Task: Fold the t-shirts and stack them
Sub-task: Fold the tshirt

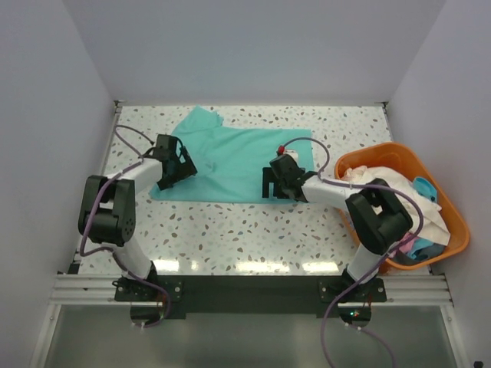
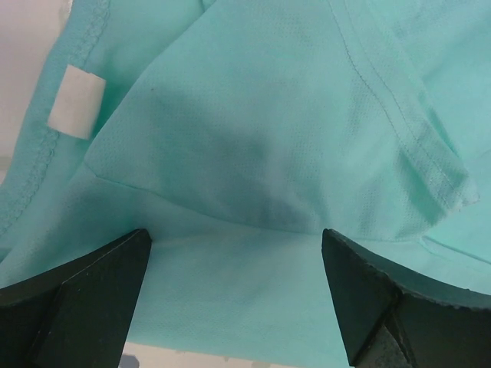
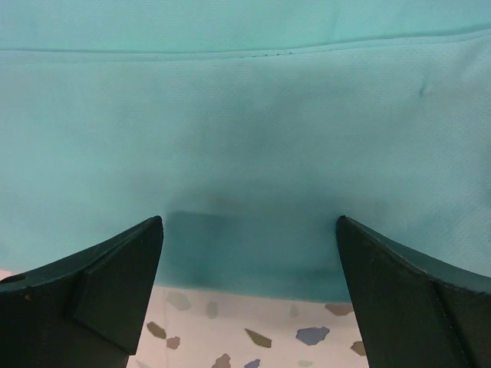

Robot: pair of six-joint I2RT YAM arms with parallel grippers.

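Note:
The teal t-shirt (image 1: 230, 157) lies spread on the speckled table (image 1: 230, 230), its hem toward the right. My left gripper (image 1: 175, 170) is open over its left near part; the left wrist view shows teal cloth (image 2: 253, 153), a white label (image 2: 75, 101) and a sleeve seam between the spread fingers (image 2: 84, 295). My right gripper (image 1: 275, 184) is open at the shirt's right near edge; the right wrist view shows the side edge (image 3: 245, 261) and bare table between the fingers (image 3: 100, 295). Cream-white (image 1: 383, 184), pink and light blue shirts (image 1: 426, 188) lie in the basket.
The orange oval basket (image 1: 453, 230) stands at the table's right edge, next to my right arm. White walls enclose the table on the left, back and right. The near strip of table in front of the shirt is bare terrazzo.

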